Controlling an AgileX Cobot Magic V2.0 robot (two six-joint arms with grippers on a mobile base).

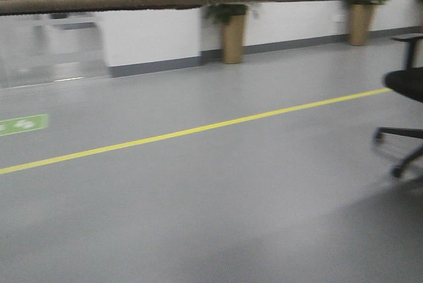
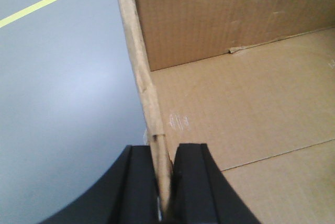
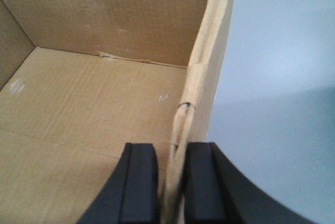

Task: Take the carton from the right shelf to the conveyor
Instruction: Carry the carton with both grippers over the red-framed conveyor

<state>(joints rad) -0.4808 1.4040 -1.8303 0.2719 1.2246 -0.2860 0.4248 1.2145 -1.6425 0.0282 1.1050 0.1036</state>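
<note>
The carton [image 2: 235,103] is carried between the two arms, apparently lifted off the grey floor [image 1: 198,217]. It is seen as a brown band along the top edge of the front view. Its top is open and nothing is seen inside.

The left gripper [image 2: 165,182] is closed down onto the carton's left wall, with the board pinched tight between the black fingers. The right gripper [image 3: 171,182] is clamped in the same way on the right wall. Neither the right shelf nor the conveyor is visible in any view, so the carton is judged to be in transit between them. The front view is blurred.

Several risks can be judged from here:
- Each grip is taken on a single thin wall of corrugated board. The right wall is already creased and bowed just above the fingers, so it could buckle or tear under the load.
- If the arms were drawn apart, pushed together or raised unevenly, a wall could be pulled out of its grip and the carton dropped or skewed.
- An office chair [image 1: 406,91] stands at the right edge of the front view, on the near side of the yellow line [image 1: 198,129], and could be struck by the carton's overhang.
</note>
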